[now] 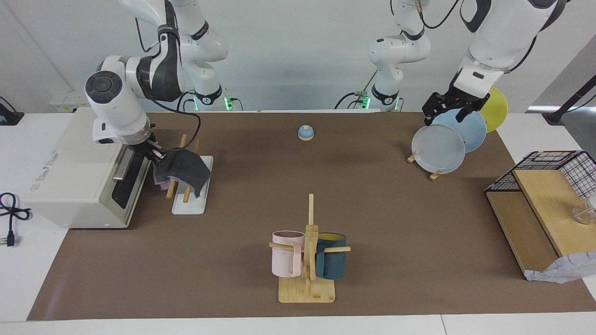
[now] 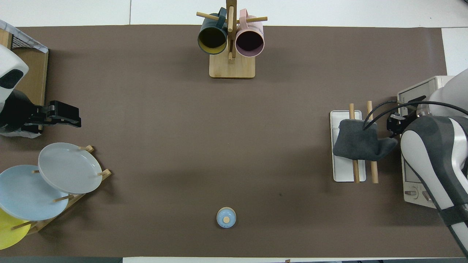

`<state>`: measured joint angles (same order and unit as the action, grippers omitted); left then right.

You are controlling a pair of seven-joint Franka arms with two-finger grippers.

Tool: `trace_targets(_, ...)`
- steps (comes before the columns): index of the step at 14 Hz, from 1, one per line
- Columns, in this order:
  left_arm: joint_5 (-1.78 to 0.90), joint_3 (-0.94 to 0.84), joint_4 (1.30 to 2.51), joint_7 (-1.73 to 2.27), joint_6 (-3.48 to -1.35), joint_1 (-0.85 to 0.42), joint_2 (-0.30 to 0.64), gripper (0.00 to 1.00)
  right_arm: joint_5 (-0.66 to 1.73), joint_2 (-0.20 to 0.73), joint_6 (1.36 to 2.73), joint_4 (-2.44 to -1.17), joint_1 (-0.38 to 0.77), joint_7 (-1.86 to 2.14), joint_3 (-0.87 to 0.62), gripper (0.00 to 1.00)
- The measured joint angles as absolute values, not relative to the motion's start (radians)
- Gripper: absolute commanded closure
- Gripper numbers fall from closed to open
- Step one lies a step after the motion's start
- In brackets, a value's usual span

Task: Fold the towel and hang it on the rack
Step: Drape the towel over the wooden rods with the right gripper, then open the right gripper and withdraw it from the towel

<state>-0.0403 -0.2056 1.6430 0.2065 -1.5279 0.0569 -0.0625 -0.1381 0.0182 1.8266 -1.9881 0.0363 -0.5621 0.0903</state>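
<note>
The towel point(image 1: 182, 170) is draped dark grey face up over the two wooden bars of the rack point(image 1: 188, 204), which has a white base and stands at the right arm's end of the table. A bit of its purple face shows at the lower edge. My right gripper point(image 1: 156, 154) is at the towel's edge beside the rack and is opening. In the overhead view the towel point(image 2: 360, 142) lies across the rack point(image 2: 343, 171), with its corner drawn toward the right gripper point(image 2: 394, 128). My left gripper point(image 1: 448, 111) waits in the air over the plate rack; it also shows in the overhead view point(image 2: 71, 118).
A white appliance point(image 1: 70, 177) stands right beside the rack. A mug tree point(image 1: 307, 251) holds a pink and a dark blue mug. A plate rack point(image 1: 440, 149) holds three plates. A small blue bell point(image 1: 306, 133) sits nearer the robots. A wooden shelf point(image 1: 535, 209) bears a wire basket.
</note>
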Motion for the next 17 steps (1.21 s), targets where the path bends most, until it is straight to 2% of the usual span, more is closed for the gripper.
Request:
trace_targets(6, -0.04, -0.206, 1.643, 0.191, -1.528, 0.056, -0.063, 0.0, -0.138, 0.013, 1.836, -1.98, 0.037, -0.487, 0.086, 0.0)
trace_targets(11, -0.04, -0.206, 1.643, 0.19, -1.528, 0.056, -0.063, 0.0, -0.105, 0.003, 1.833, -1.896, 0.037, -0.413, 0.084, 0.0)
trace_targets(13, -0.04, -0.205, 1.643, 0.19, -1.53, 0.057, -0.065, 0.0, -0.096, -0.002, 1.778, -1.841, 0.038, -0.391, 0.077, 0.0)
trace_targets(17, -0.04, -0.199, 1.642, 0.19, -1.531, 0.057, -0.069, 0.0, -0.093, -0.005, 1.567, -1.671, 0.036, -0.229, 0.076, 0.0)
